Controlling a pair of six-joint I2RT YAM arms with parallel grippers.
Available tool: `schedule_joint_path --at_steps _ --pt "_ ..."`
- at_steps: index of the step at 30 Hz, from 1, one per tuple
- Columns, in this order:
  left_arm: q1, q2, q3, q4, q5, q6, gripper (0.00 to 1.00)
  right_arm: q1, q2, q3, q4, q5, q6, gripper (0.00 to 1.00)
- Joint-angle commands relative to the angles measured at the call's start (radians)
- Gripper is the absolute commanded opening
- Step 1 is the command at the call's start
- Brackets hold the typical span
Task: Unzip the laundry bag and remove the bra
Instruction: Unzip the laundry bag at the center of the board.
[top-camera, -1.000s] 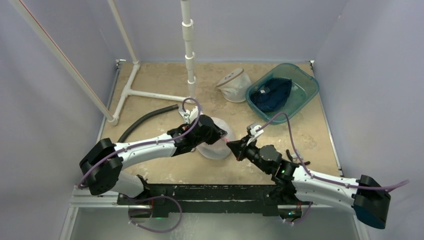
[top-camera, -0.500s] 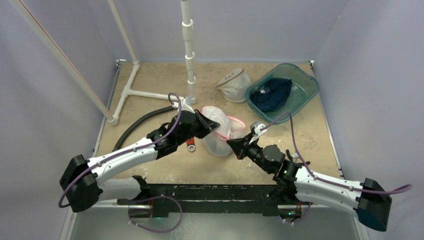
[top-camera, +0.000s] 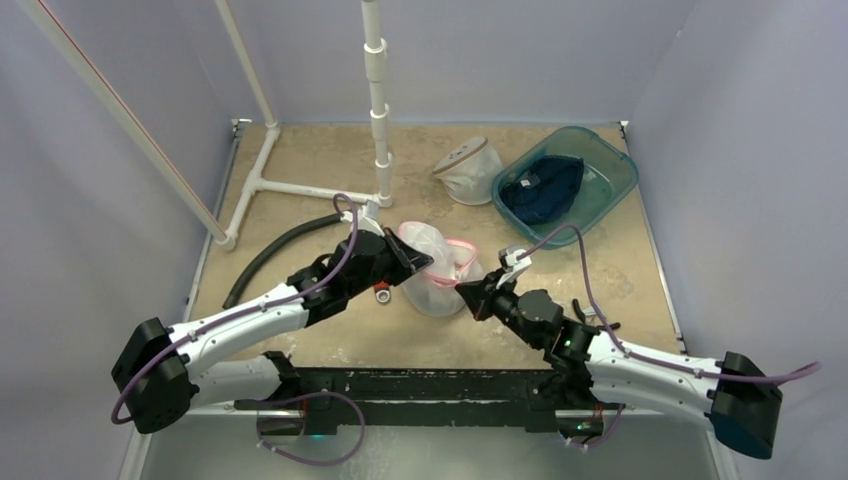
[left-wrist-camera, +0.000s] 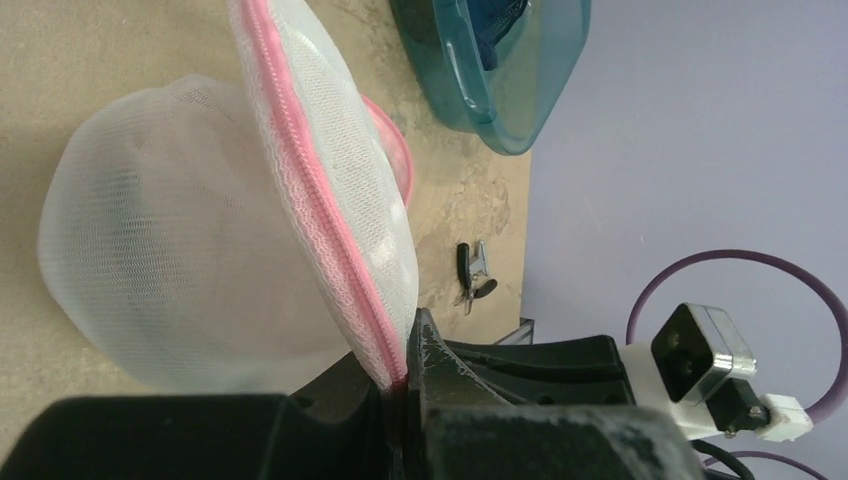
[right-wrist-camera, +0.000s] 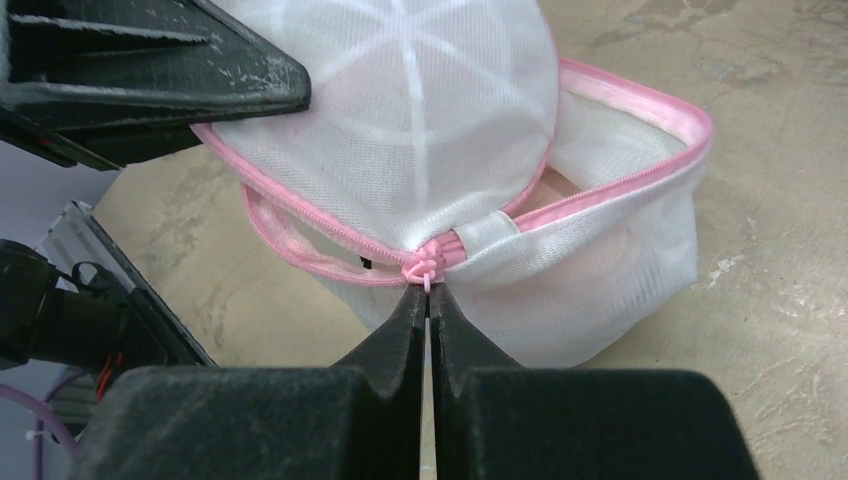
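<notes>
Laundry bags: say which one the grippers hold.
The pink-zippered bag, pinched by left gripper and right gripper; the tan-trimmed bag by the teal bin lies untouched.

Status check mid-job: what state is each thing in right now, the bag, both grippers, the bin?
laundry bag: partly unzipped, top flap lifted.
left gripper: shut on the laundry bag's pink rim.
right gripper: shut on the zipper pull.
teal bin: holds a dark blue garment.

Top view high, looking down, wrist views close — all share laundry bag (top-camera: 432, 285)
</notes>
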Motion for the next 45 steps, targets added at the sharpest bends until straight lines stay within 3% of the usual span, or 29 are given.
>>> schedule_joint_path --at_steps 1,2,3,4,6,7,8,11,16,21,24,29,34,38,40,41,45 --pt "0.009 -0.037 -0.031 0.059 0.005 0.04 0.0 0.004 -0.032 0.024 -0.023 -0.011 -0.023 0.23" --pt "0.009 -0.035 -0.033 0.06 0.004 0.047 0.0 0.004 -0.038 0.037 -0.042 -0.043 -0.03 0.4" --pt "0.009 -0.034 -0.034 0.061 0.003 0.056 0.04 0.003 -0.051 0.05 -0.059 -0.066 -0.032 0.51" --pt "0.01 -0.033 -0.034 0.061 0.003 0.067 0.11 0.004 -0.068 0.061 -0.086 -0.086 -0.029 0.59" --pt "0.009 -0.038 -0.036 0.065 -0.003 0.097 0.27 0.004 -0.1 0.086 -0.14 -0.122 -0.024 0.85" --pt "0.01 -0.043 -0.037 0.064 -0.007 0.112 0.36 0.003 -0.114 0.102 -0.18 -0.131 -0.017 0.88" --pt "0.01 -0.05 -0.039 0.064 -0.012 0.131 0.45 0.003 -0.125 0.124 -0.221 -0.123 -0.004 0.89" --pt "0.01 -0.08 -0.048 0.039 -0.052 0.2 0.58 0.003 -0.162 0.157 -0.341 -0.109 0.06 0.89" --pt "0.01 -0.149 -0.072 -0.06 -0.157 0.31 0.69 0.002 -0.203 0.18 -0.403 -0.032 0.112 0.89" --pt "0.01 -0.183 -0.118 -0.088 -0.223 0.256 0.74 0.002 -0.187 0.174 -0.386 -0.011 0.124 0.89" --pt "0.011 -0.173 -0.124 -0.111 -0.257 0.19 0.64 0.002 -0.184 0.161 -0.363 -0.021 0.131 0.88" --pt "0.011 -0.173 -0.135 -0.076 -0.31 0.161 0.26 0.002 -0.185 0.138 -0.337 -0.032 0.138 0.87" --pt "0.011 -0.122 -0.097 -0.018 -0.316 0.258 0.0 0.003 -0.224 0.139 -0.368 -0.022 0.144 0.87" --pt "0.011 -0.126 -0.119 0.084 -0.311 0.314 0.0 0.002 -0.273 0.154 -0.404 -0.004 0.134 0.87" --pt "0.011 -0.139 -0.107 0.04 -0.318 0.286 0.0 0.001 -0.28 0.164 -0.423 0.006 0.13 0.87" --pt "0.011 -0.14 -0.092 -0.024 -0.321 0.255 0.05 0.001 -0.276 0.166 -0.425 0.003 0.129 0.87" --pt "0.011 -0.168 -0.086 -0.219 -0.317 0.102 0.53 0.001 -0.215 0.156 -0.387 -0.005 0.131 0.89"
